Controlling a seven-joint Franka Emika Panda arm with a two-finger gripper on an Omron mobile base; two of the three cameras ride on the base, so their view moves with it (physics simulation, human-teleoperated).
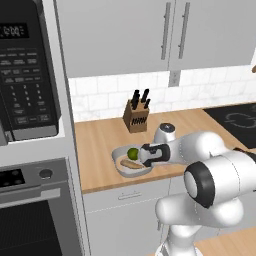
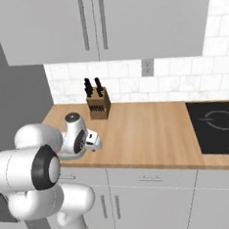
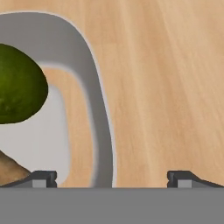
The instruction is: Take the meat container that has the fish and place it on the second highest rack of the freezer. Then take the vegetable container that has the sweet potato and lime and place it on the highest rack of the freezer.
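A pale grey tray [image 1: 121, 152] lies on the wooden counter near its front edge. It holds the lime [image 1: 132, 153] and the tan sweet potato [image 1: 129, 164]. In the hand view the tray's rim [image 3: 99, 131] runs between my two fingertips [image 3: 43, 178], with the lime [image 3: 19, 85] at the left and an end of the sweet potato [image 3: 8, 171] at the lower left. My gripper [image 3: 112, 179] stands open, straddling that rim at the tray's right side [image 1: 142, 156]. The fish, its container and the freezer are out of view.
A knife block [image 1: 136, 116] stands at the back of the counter [image 2: 147, 133]. A black cooktop [image 2: 218, 127] lies to the right. A microwave [image 1: 25, 75] and an oven [image 1: 30, 210] fill the tall unit on the left. Wall cabinets [image 2: 94, 25] hang above.
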